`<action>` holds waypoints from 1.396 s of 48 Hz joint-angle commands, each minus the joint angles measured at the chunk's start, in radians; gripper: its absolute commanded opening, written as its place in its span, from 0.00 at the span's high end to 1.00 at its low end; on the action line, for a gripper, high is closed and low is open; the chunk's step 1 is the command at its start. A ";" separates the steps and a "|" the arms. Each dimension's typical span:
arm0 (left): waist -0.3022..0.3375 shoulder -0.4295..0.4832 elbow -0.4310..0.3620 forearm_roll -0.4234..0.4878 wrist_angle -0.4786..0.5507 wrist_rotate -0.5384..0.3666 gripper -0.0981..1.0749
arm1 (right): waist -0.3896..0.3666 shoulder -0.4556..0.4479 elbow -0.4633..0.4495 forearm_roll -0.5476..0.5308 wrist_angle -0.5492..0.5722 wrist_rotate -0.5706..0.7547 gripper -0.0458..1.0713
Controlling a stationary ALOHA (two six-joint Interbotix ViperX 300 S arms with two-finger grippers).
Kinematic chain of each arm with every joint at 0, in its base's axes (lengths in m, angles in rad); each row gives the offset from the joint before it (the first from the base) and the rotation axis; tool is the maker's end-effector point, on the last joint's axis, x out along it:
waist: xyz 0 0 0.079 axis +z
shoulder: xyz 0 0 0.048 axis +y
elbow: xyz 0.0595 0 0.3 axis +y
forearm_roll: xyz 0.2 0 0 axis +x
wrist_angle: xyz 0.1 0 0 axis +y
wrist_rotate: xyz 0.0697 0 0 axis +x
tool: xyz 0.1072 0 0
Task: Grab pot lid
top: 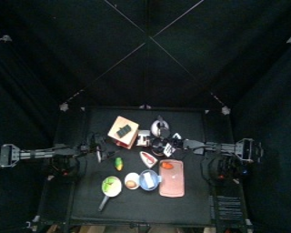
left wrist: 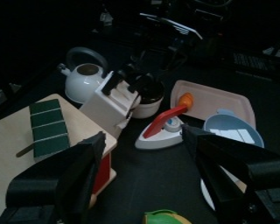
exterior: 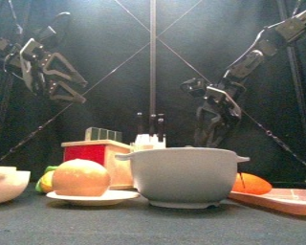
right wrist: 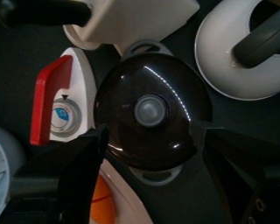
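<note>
The pot lid [right wrist: 152, 109] is a round, glossy disc that reads dark brown, almost black, in the right wrist view, with curved glints of light across its dome and a small round knob [right wrist: 150, 108] at its centre. In that view it lies directly ahead of the right hand [right wrist: 154, 179], framed between the two black jaws, which stand wide apart; whether they touch it cannot be told. Around the lid lie a white teapot [right wrist: 241, 44], a red-and-white toy iron [right wrist: 60, 101] and a salmon-coloured tray [right wrist: 101, 201].

From above, the lid [top: 158, 144] sits toward the desk's far edge, a little right of the middle, beside the tan box [top: 123, 129]. The right hand [top: 171, 146] reaches in from the desk's right side, toward the lid.

The left hand [left wrist: 149, 179] hangs over the desk's left part, its jaws apart and holding nothing, well away from the lid.
</note>
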 commanded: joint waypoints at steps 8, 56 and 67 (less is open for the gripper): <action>0.003 0.000 -0.011 0.003 -0.011 0.002 0.05 | -0.005 0.034 -0.055 -0.014 -0.008 -0.003 0.05; 0.011 0.000 -0.002 0.003 -0.009 0.002 0.05 | -0.012 0.081 -0.083 -0.026 0.012 0.000 0.05; 0.009 0.000 0.000 0.003 -0.009 0.002 0.05 | -0.012 0.084 -0.083 -0.026 0.026 0.000 0.06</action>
